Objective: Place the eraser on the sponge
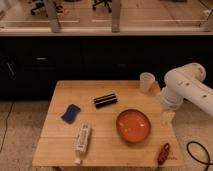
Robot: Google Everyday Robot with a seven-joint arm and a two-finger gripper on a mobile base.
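Observation:
The black eraser (105, 100) with a pale stripe lies near the middle of the wooden table (107, 150), tilted slightly. To its lower left, apart from it, the blue sponge (71, 113) rests flat on the table. My gripper (167, 118) hangs at the end of the white arm (186, 90) over the table's right edge, well right of the eraser and beside the orange bowl. Nothing shows in it.
A round orange bowl (133, 125) sits right of centre. A white printed tube (83, 138) lies near the front left. A pale cup (146, 82) stands at the back right, and a red object (163, 154) lies at the front right corner. Dark cabinets run behind the table.

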